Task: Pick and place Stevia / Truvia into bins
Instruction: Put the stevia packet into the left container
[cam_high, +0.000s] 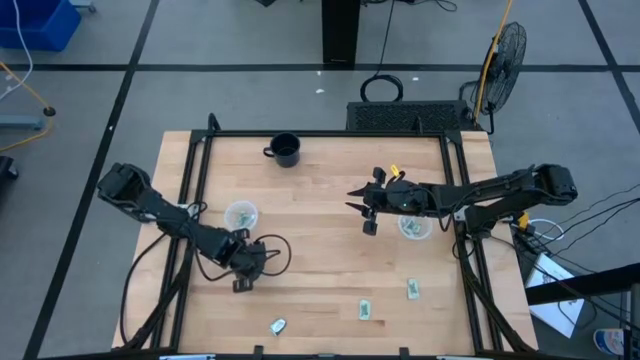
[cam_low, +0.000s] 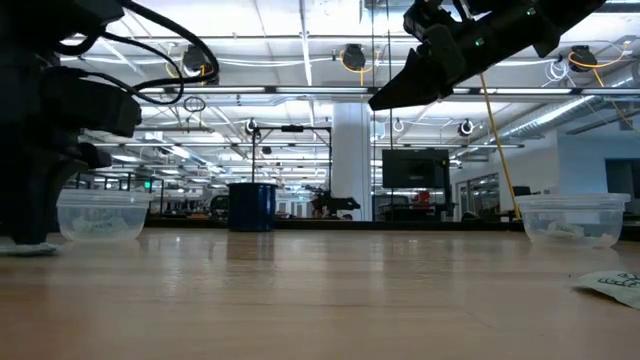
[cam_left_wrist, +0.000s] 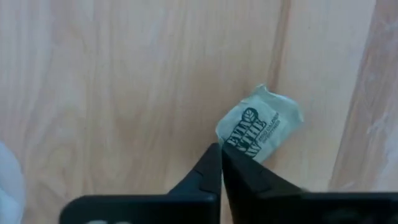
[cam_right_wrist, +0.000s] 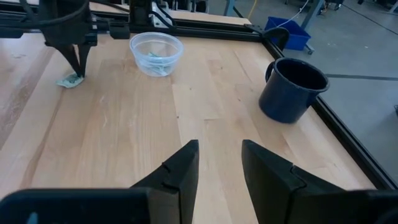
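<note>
A crumpled white-and-green Stevia packet (cam_left_wrist: 261, 124) lies on the wooden table at my left gripper (cam_left_wrist: 221, 152), which is shut on its near end; both also show in the right wrist view (cam_right_wrist: 69, 81). The left bin (cam_high: 241, 214) stands just beyond my left gripper (cam_high: 243, 278) and holds packets (cam_right_wrist: 155, 59). The right bin (cam_high: 413, 226) holds packets too. My right gripper (cam_high: 365, 212) is open and empty, raised above the table's middle, to the left of the right bin. My left gripper pinches the packet's printed end (cam_left_wrist: 239, 144) between its two fingertips. The fingers point down from above. The rest of the packet lies crumpled on the table beyond the tips.
A black handled mug (cam_high: 285, 150) stands at the table's far edge. Three loose packets lie near the front edge: one on the left (cam_high: 278, 325), one in the middle (cam_high: 366, 310) and one on the right (cam_high: 413, 289). A black frame rail (cam_high: 455, 190) borders the table.
</note>
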